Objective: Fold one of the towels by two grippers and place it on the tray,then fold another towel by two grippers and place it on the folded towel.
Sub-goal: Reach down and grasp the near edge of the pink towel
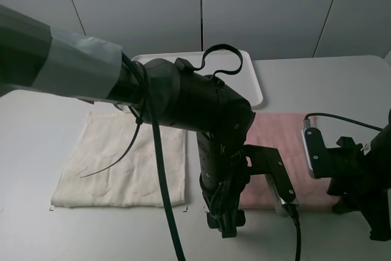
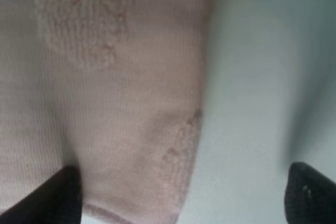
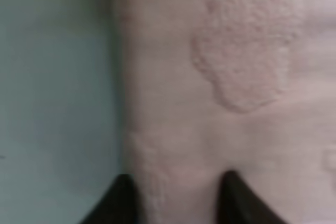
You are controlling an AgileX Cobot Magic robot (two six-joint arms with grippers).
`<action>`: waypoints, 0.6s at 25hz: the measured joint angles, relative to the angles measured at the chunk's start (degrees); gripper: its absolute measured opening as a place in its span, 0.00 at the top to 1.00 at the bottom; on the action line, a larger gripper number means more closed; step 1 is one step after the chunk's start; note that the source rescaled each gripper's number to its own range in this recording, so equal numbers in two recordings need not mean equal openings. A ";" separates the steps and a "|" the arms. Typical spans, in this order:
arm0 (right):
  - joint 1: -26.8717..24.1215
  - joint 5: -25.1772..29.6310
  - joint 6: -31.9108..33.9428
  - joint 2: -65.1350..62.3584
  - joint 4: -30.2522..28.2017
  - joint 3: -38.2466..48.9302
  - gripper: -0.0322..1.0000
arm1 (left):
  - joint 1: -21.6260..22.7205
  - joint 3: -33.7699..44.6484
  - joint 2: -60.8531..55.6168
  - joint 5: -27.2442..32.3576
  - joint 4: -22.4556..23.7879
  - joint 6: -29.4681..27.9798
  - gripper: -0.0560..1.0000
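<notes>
pink towel (image 1: 278, 132) was laid flat centre-right, left claw (image 2: 184, 195) spread wide over its corner, nothing gripped, right claw (image 3: 178, 200) closing on its edge

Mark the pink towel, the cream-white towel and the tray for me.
pink towel (image 1: 278, 131): exterior high view, upper part of the cloth.
cream-white towel (image 1: 122, 184): exterior high view, lower middle of the cloth.
tray (image 1: 249, 84): exterior high view, bare floor near its right rim.

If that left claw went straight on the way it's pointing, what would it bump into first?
Probably the pink towel, right at its edge. The open left gripper straddles that edge, half over cloth, half over bare table.
</notes>
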 joint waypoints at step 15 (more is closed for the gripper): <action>0.00 -1.03 0.00 0.00 0.13 0.00 0.97 | 0.00 0.00 0.13 -2.22 0.33 -1.88 0.68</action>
